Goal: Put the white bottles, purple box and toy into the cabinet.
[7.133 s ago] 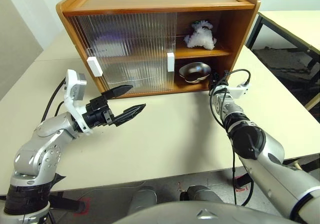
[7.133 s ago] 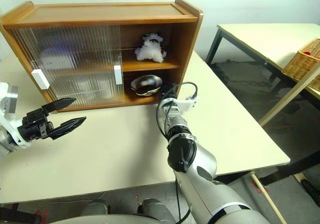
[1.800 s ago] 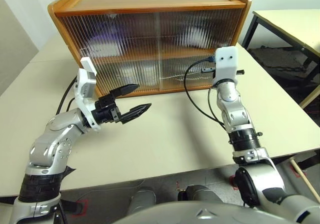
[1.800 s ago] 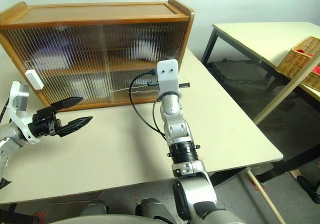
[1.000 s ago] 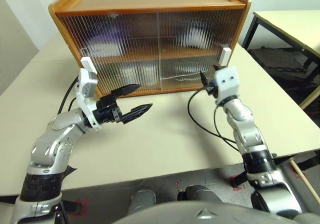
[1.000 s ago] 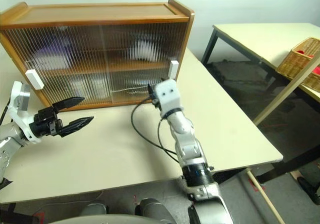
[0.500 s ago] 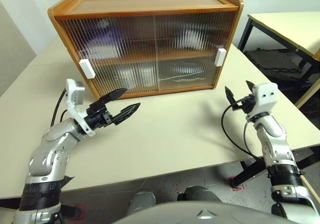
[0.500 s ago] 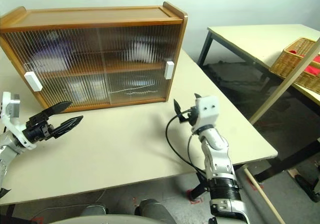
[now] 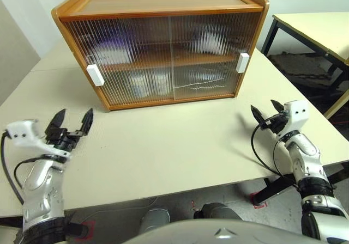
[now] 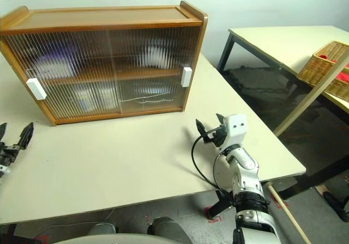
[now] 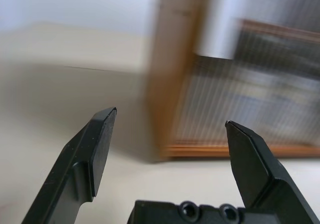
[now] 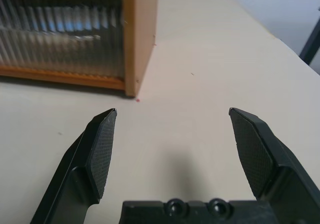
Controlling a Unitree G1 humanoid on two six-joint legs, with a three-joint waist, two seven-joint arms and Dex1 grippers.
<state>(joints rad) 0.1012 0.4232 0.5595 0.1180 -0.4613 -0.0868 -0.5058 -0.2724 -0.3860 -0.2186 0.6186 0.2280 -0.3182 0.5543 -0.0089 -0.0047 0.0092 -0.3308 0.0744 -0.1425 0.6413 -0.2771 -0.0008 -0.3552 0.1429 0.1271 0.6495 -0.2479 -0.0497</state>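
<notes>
Big cream-colored table (image 9: pixel 180 146) takes up most of the room here, with a seam running across its far left part. Plain white wall (image 10: pixel 262 4) behind it. Off to the right there's a second cream table (image 10: pixel 283 42) on black legs, holding a wicker basket (image 10: pixel 327 64) with something red inside, can't really tell what. Floor (image 10: pixel 256 86) between the tables is dark grey and scuffed-looking.

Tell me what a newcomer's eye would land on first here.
The big wooden cabinet at the back of the table, both ribbed sliding doors shut with blurred shapes behind them. Then the two open grippers low at the table's sides: left gripper, right gripper, each holding nothing.
</notes>
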